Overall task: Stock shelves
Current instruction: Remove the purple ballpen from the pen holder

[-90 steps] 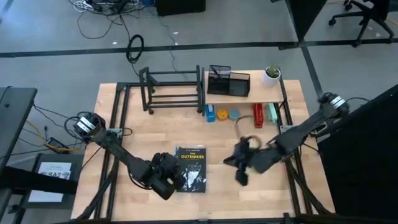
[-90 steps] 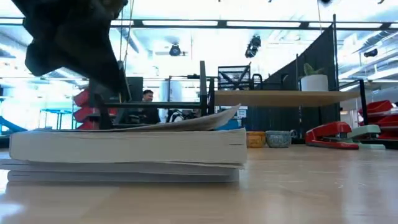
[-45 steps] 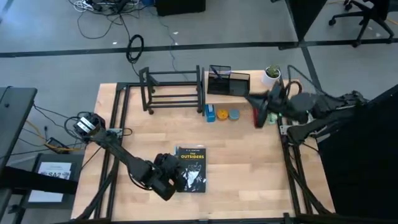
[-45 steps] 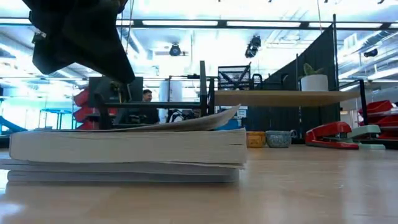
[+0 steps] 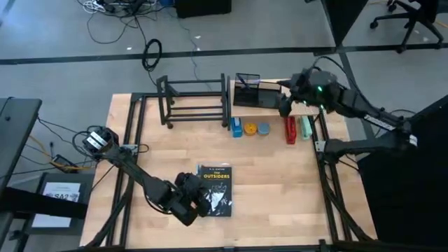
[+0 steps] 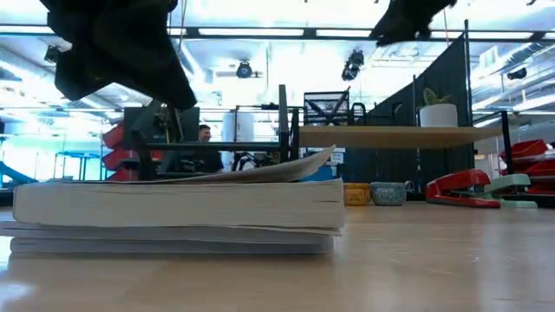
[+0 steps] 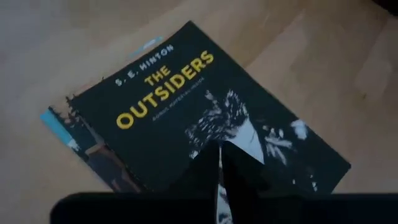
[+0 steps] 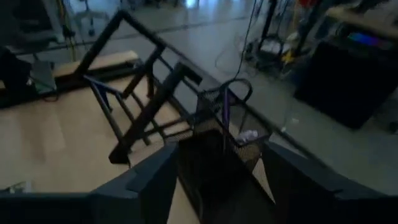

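The left end effector sits low over the near part of the counter, at the left edge of a black paperback titled "The Outsiders"; in the left wrist view its two dark fingers lie pressed together with only a thin seam between them, clenched on nothing, their tips over the book's cover. In the low view the book lies flat on another volume, its cover curling up slightly. The right end effector hangs above the far right of the counter, over the wooden plank shelf, just beside the black mesh organizer standing on it; its fingers are spread wide apart, released, and frame the organizer. A small potted plant stands at the plank's far right corner. In front of the plank lie a blue item, two small round tubs, a red stapler and a green stapler. The black tube rack stands left of the plank, at the far centre, its tiers bare.
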Robot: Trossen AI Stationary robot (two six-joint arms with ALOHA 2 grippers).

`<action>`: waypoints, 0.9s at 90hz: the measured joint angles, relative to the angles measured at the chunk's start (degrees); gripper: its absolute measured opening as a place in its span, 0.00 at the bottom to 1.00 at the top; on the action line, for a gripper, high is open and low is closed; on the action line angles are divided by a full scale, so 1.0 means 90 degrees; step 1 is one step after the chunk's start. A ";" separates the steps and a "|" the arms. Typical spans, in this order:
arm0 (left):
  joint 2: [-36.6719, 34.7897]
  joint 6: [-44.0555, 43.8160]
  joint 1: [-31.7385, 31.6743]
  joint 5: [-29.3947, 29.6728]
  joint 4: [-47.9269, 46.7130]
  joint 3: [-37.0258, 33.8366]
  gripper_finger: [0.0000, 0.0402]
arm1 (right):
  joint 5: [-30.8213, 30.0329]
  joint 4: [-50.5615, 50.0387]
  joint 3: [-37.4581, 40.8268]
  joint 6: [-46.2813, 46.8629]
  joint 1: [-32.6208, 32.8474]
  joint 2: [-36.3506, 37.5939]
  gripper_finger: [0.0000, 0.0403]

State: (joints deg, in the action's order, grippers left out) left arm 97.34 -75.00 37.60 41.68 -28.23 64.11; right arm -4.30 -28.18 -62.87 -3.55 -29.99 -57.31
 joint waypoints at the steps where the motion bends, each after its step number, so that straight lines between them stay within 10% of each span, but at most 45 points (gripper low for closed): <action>1: 0.0000 0.0000 0.0000 0.0026 0.0011 -0.0002 0.00 | 0.0087 0.0021 0.0000 -0.0051 -0.0057 -0.0055 0.52; 32: 0.0000 0.0315 -0.0002 0.0247 0.0073 -0.0004 0.00 | 0.0606 0.1249 0.0002 -0.0953 -0.0640 -0.1603 0.48; 81: 0.0002 0.0515 -0.0002 0.0408 0.0354 -0.0007 0.00 | 0.0693 0.1736 0.0453 -0.0733 -0.0913 -0.1643 0.33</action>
State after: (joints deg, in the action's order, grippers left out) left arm 97.36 -70.37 37.58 45.35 -25.05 64.05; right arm 1.93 -12.56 -58.79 -10.14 -38.20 -72.10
